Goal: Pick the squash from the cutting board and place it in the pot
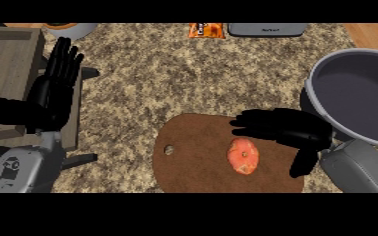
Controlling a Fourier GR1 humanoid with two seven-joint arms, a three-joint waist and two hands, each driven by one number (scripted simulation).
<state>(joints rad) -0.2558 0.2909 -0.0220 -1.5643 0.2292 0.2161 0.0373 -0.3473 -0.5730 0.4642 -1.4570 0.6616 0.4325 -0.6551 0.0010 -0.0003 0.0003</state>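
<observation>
- Speckled brown-and-tan counter (148, 85) is filling most of the head view, with a strip of wood showing at the top right corner.
- Brown cutting board (199, 165) is lying at lower centre, a small hole (169, 150) near its left edge.
- Orange squash (243, 155) is sitting on the board, right of the board's middle, not in the pot.
- Right hand (291, 129) is hovering over the board's upper right part, just above and right of the squash, fingers spread toward the left and relaxed, grasping nothing; whether it is touching the squash is not clear.
- Grey pot (317, 75) is standing at the right edge, just beside the board, dark inside.
- Left hand (53, 87) is resting at the left edge, fingers straight and pointing up, released.
- Wooden box (18, 55) is sitting at the left under that hand.
- Orange packet (206, 30) and grey appliance (267, 29) are lying along the top edge; a grey bowl (70, 29) is showing at top left.
</observation>
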